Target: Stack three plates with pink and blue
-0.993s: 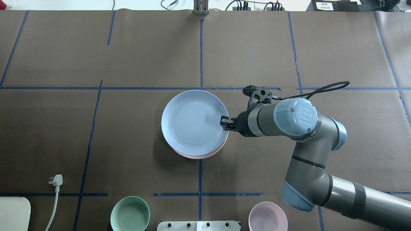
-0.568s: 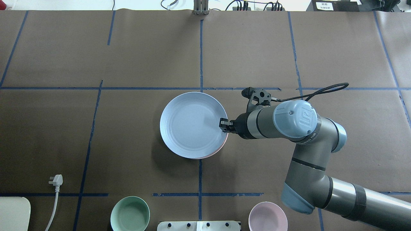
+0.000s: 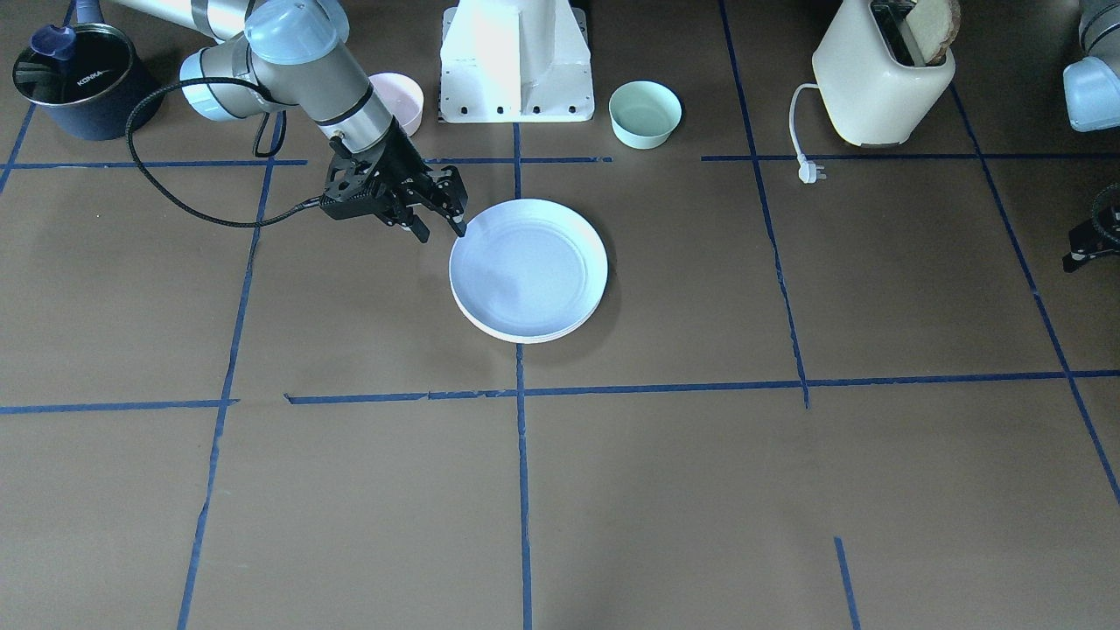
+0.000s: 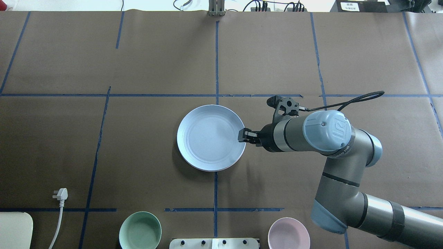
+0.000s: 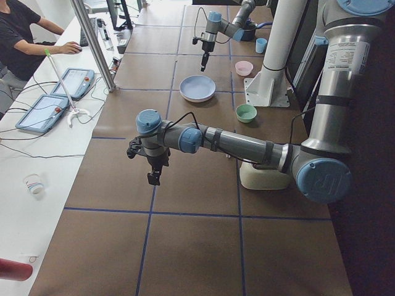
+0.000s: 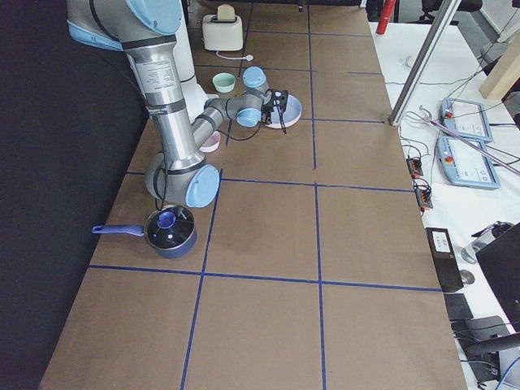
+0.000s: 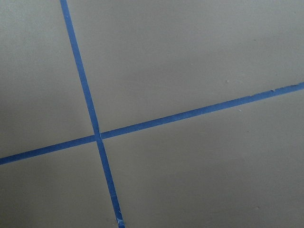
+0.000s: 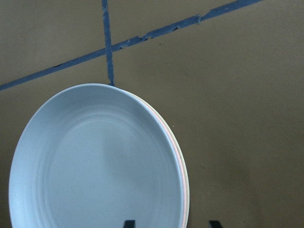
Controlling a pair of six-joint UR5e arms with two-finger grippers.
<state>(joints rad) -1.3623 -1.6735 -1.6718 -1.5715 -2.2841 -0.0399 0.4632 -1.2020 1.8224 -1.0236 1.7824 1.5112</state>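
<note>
The light blue plate lies level on top of the stack at the table's middle; it also shows in the front view and the right wrist view. Under it only thin rims show: the pale pink plate and the cream-white plate at the bottom. My right gripper is at the stack's right rim, jaws apart astride the rim, gripping nothing; it also shows in the front view. My left gripper hangs over bare table far to the left; I cannot tell its state.
A mint-green bowl and a small pink bowl stand by the robot's base. A toaster with its plug is at near left. A dark saucepan stands at the right end.
The blue plate, held raised and offset over the pink one, has come down level onto the stack and covers it. The right arm has shifted slightly right and toward the robot.
</note>
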